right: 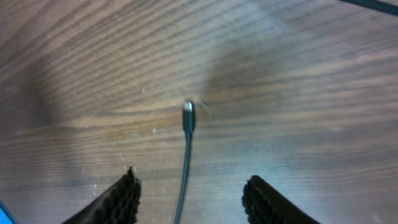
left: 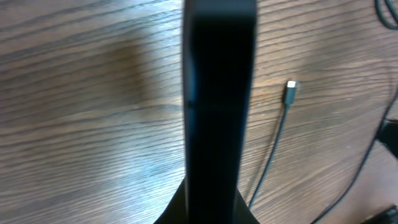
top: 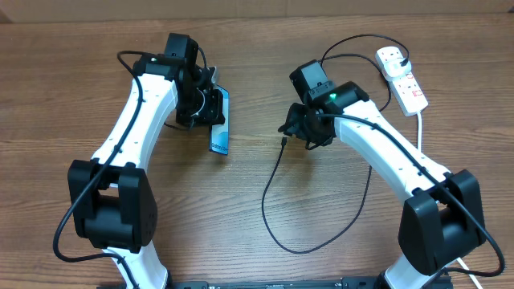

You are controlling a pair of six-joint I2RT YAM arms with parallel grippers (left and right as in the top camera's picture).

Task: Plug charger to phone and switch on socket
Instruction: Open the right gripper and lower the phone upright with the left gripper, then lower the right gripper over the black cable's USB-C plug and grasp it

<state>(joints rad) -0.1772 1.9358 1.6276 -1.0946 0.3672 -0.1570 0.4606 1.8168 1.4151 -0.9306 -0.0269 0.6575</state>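
The phone (top: 221, 128) is in the air above the table, blue screen showing, held in my left gripper (top: 207, 107), which is shut on it. In the left wrist view the phone (left: 217, 93) is a dark upright slab filling the middle. The charger is a thin black cable (top: 277, 185); its connector tip (top: 284, 142) lies on the table right of the phone and shows in the left wrist view (left: 291, 91). My right gripper (right: 189, 196) is open above the tip (right: 188, 116), the cable running between its fingers. The socket (top: 404, 78) lies at the back right.
The black cable loops across the front middle of the table and arcs back to a white plug (top: 393, 58) in the socket's far outlet. A thick white cord (top: 421, 132) runs down from the socket along the right arm.
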